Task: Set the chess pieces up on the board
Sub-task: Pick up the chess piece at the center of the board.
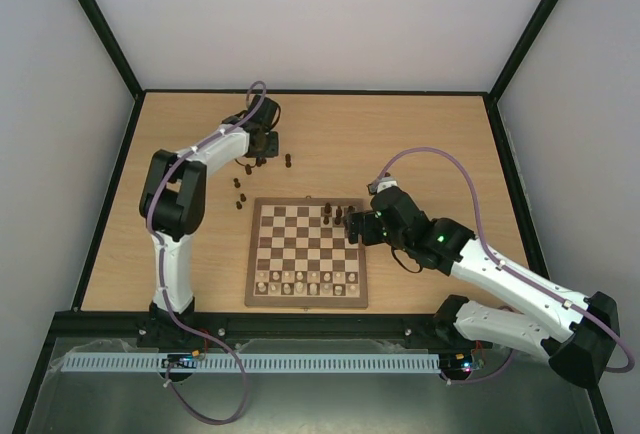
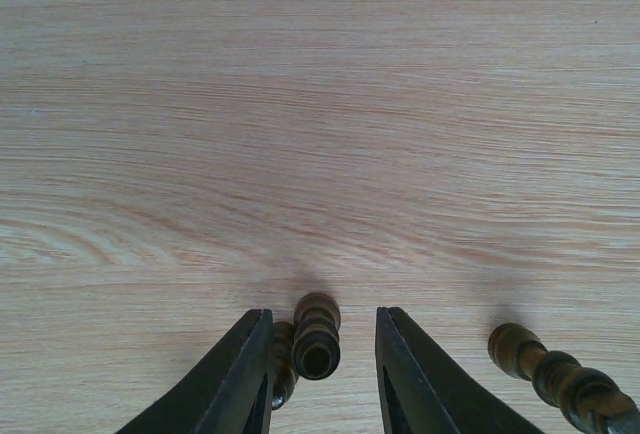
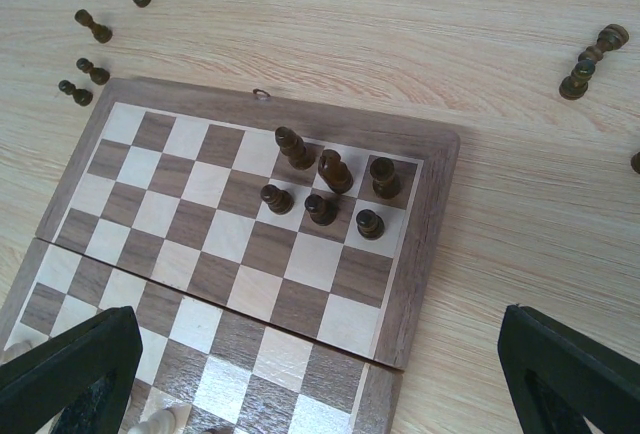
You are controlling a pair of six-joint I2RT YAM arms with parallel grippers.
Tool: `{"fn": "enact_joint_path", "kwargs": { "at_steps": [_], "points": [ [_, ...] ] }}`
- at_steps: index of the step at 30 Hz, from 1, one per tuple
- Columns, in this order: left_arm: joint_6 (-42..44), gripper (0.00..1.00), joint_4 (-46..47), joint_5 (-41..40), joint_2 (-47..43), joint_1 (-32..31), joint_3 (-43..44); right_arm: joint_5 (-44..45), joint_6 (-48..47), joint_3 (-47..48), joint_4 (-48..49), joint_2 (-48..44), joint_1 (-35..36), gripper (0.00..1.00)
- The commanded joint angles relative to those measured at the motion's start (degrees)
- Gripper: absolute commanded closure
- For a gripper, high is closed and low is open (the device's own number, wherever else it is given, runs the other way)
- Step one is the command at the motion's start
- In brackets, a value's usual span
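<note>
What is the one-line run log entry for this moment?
left: jaws straddle a dark piece on table, gap visible | right: jaws wide open over board | board: six dark pieces near far right corner

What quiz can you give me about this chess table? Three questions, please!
1. True or false: the right gripper holds a chess piece.
2. How many dark pieces stand on the board?
3. What sits between the fingers of the left gripper? A) a dark piece on the table B) a pale piece C) nothing
Key: 1 false, it is open and empty. 2 six. 3 A.
</note>
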Motion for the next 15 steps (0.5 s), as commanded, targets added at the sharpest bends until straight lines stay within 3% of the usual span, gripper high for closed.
{"fn": "enact_joint_path", "kwargs": {
  "at_steps": [1, 15],
  "points": [
    [0.00, 0.68, -0.51, -0.30, 1.17, 0.41, 1.39, 0.02, -0.59, -1.09, -0.22, -0.19, -0.16, 0.01],
    [0.13, 0.68, -0.57, -0.94, 2.62, 0.61, 1.00, -0.46, -0.77, -1.79, 0.76, 0.17, -0.14, 0.01]
  ]
}}
